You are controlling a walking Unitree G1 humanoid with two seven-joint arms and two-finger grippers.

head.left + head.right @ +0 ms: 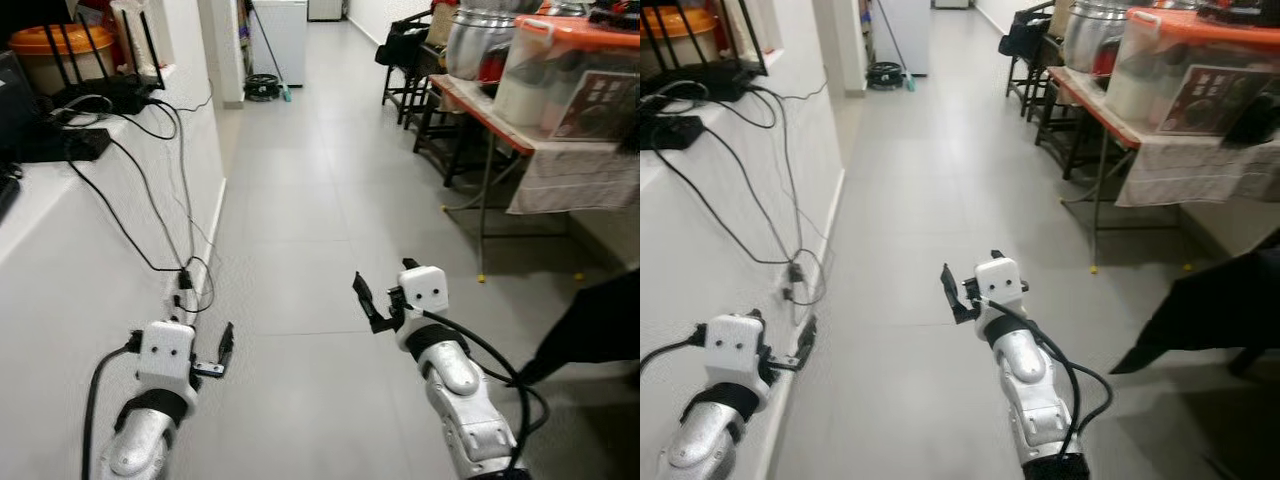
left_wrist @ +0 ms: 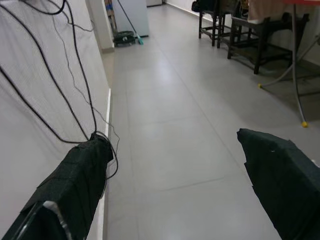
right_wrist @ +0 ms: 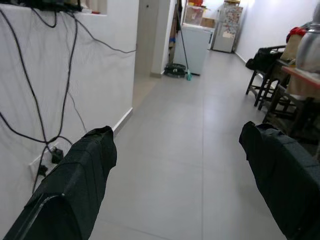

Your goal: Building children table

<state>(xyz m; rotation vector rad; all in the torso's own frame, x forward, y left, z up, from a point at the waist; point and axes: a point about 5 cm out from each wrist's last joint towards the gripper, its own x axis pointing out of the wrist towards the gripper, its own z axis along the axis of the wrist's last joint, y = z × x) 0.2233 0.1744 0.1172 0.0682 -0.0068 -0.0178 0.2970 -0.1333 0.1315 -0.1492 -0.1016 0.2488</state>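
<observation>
Honestly, you have no children's table or table parts in front of you yet: what lies ahead is a long corridor of grey tiled floor (image 1: 320,200), so where the task's thing sits cannot be told from here. Your left gripper (image 1: 225,352) hangs low beside the white wall (image 1: 90,250), its fingers (image 2: 75,185) spread apart and empty. Your right gripper (image 1: 375,305) is held out over the floor, fingers (image 3: 80,175) likewise parted with nothing between them.

Cables (image 1: 150,200) trail down the wall from a router (image 1: 110,90) on the ledge to a socket near the skirting. On the right stands a desk (image 1: 490,115) with an orange edge, carrying metal pots (image 1: 480,40) and a plastic box (image 1: 560,70); dark chairs (image 1: 410,70) stand beyond it.

As a judgement only: a children's table is likely light, stiff panels and legs, smooth-faced and apt to slip. When you find the parts, take a leg near its middle and a panel by its edge, and keep the left arm clear of those cables
</observation>
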